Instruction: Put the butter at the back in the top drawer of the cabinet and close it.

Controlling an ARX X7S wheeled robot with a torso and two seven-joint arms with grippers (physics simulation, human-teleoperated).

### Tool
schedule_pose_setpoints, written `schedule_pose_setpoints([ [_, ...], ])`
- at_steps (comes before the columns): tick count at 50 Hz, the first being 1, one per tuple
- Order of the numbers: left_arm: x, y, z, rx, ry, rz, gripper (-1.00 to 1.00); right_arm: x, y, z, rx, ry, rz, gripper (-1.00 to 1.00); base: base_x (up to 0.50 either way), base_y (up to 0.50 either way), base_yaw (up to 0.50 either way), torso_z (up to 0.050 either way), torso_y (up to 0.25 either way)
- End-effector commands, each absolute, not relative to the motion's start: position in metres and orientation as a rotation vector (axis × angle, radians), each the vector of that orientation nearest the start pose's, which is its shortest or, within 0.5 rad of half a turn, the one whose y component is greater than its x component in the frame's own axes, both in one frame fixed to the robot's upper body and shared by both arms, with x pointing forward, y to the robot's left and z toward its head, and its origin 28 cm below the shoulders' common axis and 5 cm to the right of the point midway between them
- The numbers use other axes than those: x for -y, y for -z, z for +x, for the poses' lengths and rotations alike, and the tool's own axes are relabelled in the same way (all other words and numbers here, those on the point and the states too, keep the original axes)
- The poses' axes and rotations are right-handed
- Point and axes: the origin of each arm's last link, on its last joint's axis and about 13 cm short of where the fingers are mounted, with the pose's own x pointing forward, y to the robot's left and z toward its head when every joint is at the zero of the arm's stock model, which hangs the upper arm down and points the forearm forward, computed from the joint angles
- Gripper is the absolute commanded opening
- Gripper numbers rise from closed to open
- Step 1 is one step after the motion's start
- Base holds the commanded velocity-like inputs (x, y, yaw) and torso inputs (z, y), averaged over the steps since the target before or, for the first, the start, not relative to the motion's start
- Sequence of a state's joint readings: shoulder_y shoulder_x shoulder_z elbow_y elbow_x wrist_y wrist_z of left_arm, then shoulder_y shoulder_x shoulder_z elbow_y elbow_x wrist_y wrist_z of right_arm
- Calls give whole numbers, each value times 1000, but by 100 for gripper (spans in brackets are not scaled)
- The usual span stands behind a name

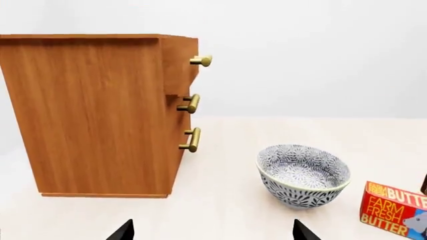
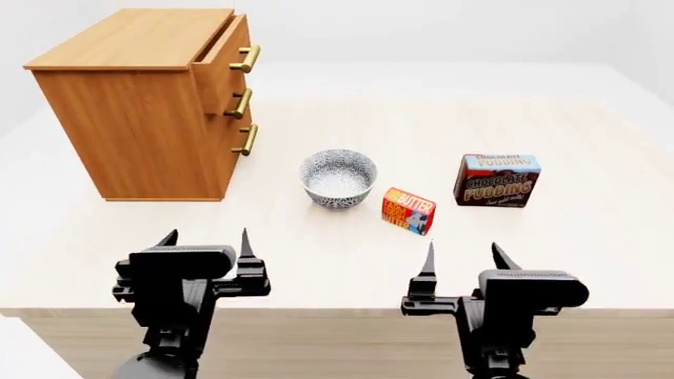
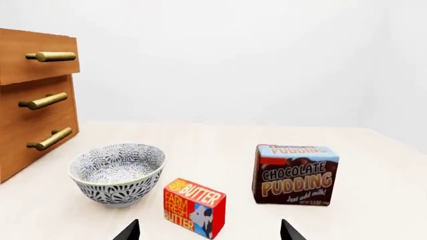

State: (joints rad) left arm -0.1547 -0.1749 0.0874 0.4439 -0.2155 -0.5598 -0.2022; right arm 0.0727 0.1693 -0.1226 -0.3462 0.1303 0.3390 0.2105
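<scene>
The butter (image 2: 408,210) is a small orange-red carton standing on the table between the bowl and the pudding box; it also shows close ahead of my right gripper (image 3: 194,206) and at the edge of the left wrist view (image 1: 395,208). The wooden cabinet (image 2: 147,103) stands at the back left. Its top drawer (image 2: 223,54) juts out slightly past the two lower ones, brass handle (image 2: 248,58) facing right. My left gripper (image 2: 205,241) is open near the table's front edge, left of centre. My right gripper (image 2: 462,257) is open too, just in front of the butter, holding nothing.
A blue-patterned bowl (image 2: 337,178) sits in the middle of the table, left of the butter. A brown-and-blue chocolate pudding box (image 2: 497,180) stands to the butter's right. The table's front edge (image 2: 337,310) runs just beneath both grippers.
</scene>
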Motion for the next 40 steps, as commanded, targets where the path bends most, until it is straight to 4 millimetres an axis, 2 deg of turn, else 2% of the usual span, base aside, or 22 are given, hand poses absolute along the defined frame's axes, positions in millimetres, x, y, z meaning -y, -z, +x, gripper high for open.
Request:
schedule_pose_setpoints([
  [1,-214,-126,228,25,-13,22,100,109,-125,224,62,26,-66,100,0,0,0,0,0],
  [11,-216,-138,230,45,-28,26,100,110,-133,228,60,1,-72,100,57,0,0,0,0],
  [40,-216,-143,228,49,-35,40,100,110,-136,226,81,4,-73,100,500,0,0,0,0],
])
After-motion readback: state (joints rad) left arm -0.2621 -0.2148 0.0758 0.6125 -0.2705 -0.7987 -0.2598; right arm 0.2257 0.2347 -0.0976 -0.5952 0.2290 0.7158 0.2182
